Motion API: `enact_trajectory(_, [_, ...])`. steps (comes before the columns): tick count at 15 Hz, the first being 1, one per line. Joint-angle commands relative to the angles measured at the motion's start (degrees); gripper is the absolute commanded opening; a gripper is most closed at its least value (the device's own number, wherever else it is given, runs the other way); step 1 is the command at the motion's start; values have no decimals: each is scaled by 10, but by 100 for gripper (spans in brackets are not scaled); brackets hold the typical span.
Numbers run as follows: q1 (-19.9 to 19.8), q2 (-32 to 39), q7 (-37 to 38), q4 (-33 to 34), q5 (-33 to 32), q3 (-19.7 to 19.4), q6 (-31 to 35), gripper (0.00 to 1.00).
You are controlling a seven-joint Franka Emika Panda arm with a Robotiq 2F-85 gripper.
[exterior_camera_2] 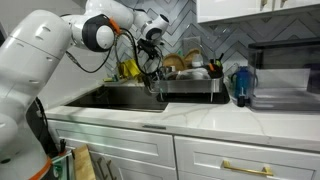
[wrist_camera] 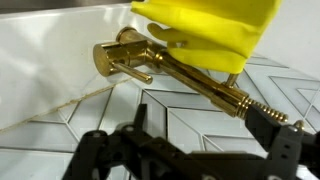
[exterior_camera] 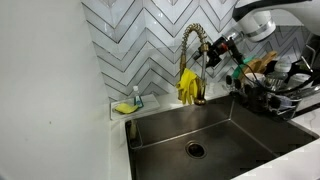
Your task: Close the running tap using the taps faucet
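The brass-gold tap [exterior_camera: 194,58] stands behind the sink with its spring-coiled neck arched forward. In the wrist view its straight stem [wrist_camera: 190,78] runs across the picture, with the base and a short lever handle [wrist_camera: 133,72] at the left and the spring coil at the right. My gripper [exterior_camera: 221,48] is beside the tap's upper neck. In the wrist view its fingers [wrist_camera: 215,138] are spread apart with nothing between them, and one finger is close to the coil. Most of the tap is visible in an exterior view, where the gripper [exterior_camera_2: 151,48] shows. I cannot make out a water stream.
Yellow rubber gloves [exterior_camera: 187,86] hang over the tap stem and also show in the wrist view [wrist_camera: 215,25]. The steel sink [exterior_camera: 160,128] lies below. A full dish rack [exterior_camera: 272,92] stands next to it. A soap dish [exterior_camera: 128,106] sits at the corner. A blue bottle [exterior_camera_2: 240,86] stands on the counter.
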Motion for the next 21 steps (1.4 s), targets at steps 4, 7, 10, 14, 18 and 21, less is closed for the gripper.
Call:
enact_trajectory(4, [-2, -84, 55, -52, -48, -17, -35, 100])
enact_trajectory(7, [-13, -128, 52, -87, -63, -23, -50, 100])
enact_trajectory(10, [-32, -176, 35, -143, -52, -24, -49, 100])
enact_trajectory(14, [-55, -242, -9, -228, -52, -22, -61, 100])
enact_trajectory(18, [-48, -310, -48, -304, -47, -47, -71, 100])
enact_trajectory(21, [-41, -358, -59, -352, -56, -64, -83, 100])
